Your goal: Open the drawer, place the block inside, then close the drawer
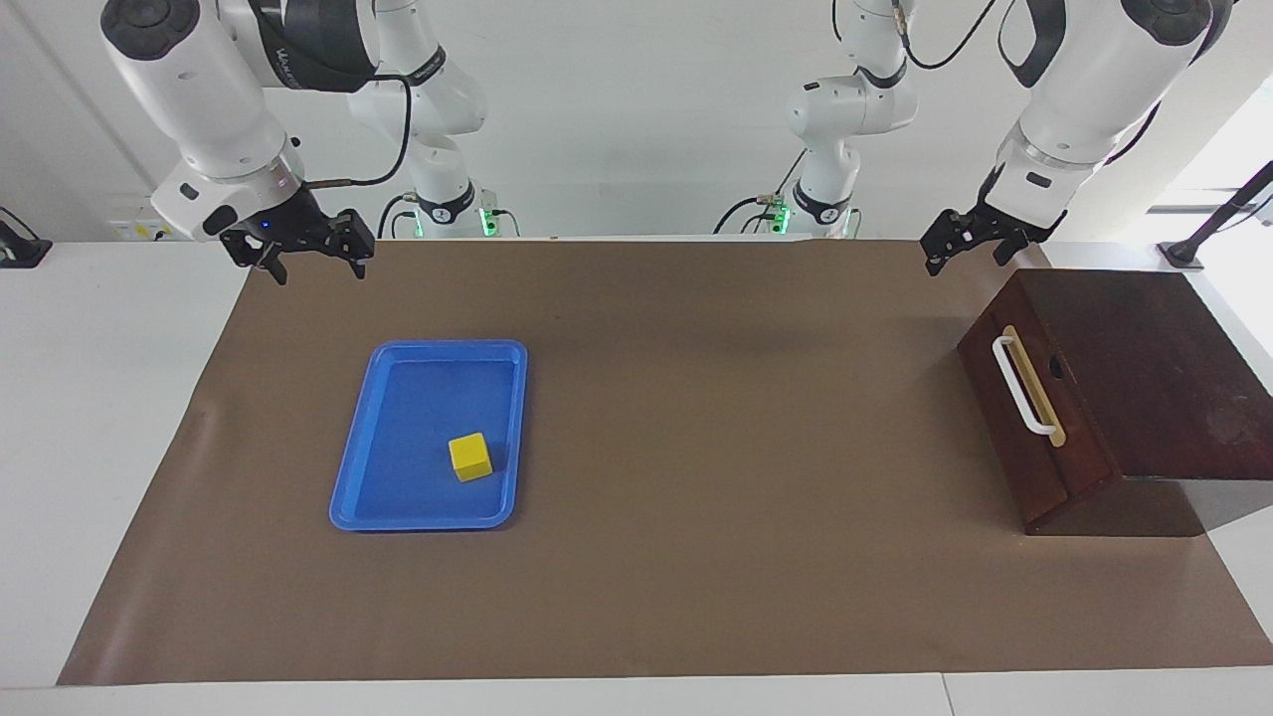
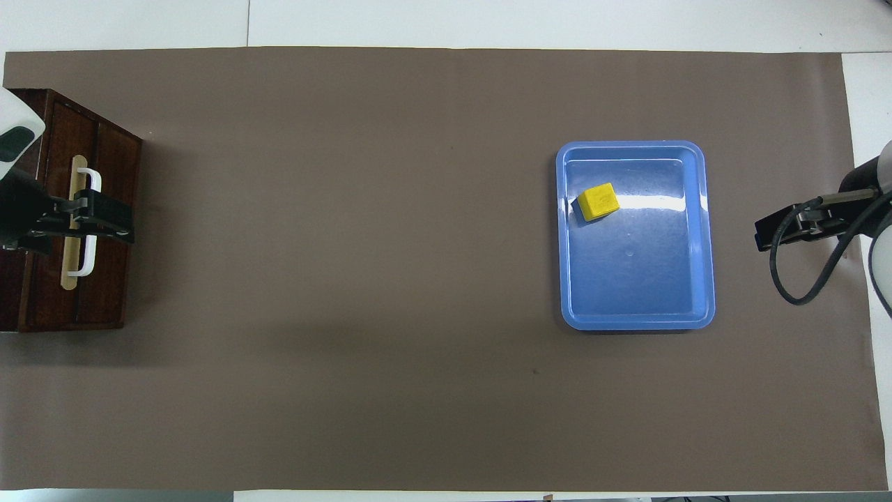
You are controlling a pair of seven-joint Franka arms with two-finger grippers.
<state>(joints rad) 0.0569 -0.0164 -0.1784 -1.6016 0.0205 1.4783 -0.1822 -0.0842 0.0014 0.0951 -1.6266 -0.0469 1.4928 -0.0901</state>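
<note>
The drawer (image 1: 1034, 418) is shut in its dark reddish-brown box at the left arm's end of the table, its white bar handle (image 1: 1022, 386) facing the table's middle; it also shows in the overhead view (image 2: 104, 279). The yellow block (image 1: 470, 456) lies in the blue tray (image 1: 348, 497), in the tray's part farther from the robots; the overhead view shows the block (image 2: 598, 201) too. My left gripper (image 1: 970, 261) is open and empty, raised over the drawer's front (image 2: 104, 219), not touching it. My right gripper (image 1: 313, 267) is open and empty, raised, beside the tray.
The blue tray (image 2: 634, 322) lies toward the right arm's end of the table. A brown mat (image 1: 696, 447) covers the table between the tray and the drawer box. The white table top (image 1: 99, 398) shows around the mat.
</note>
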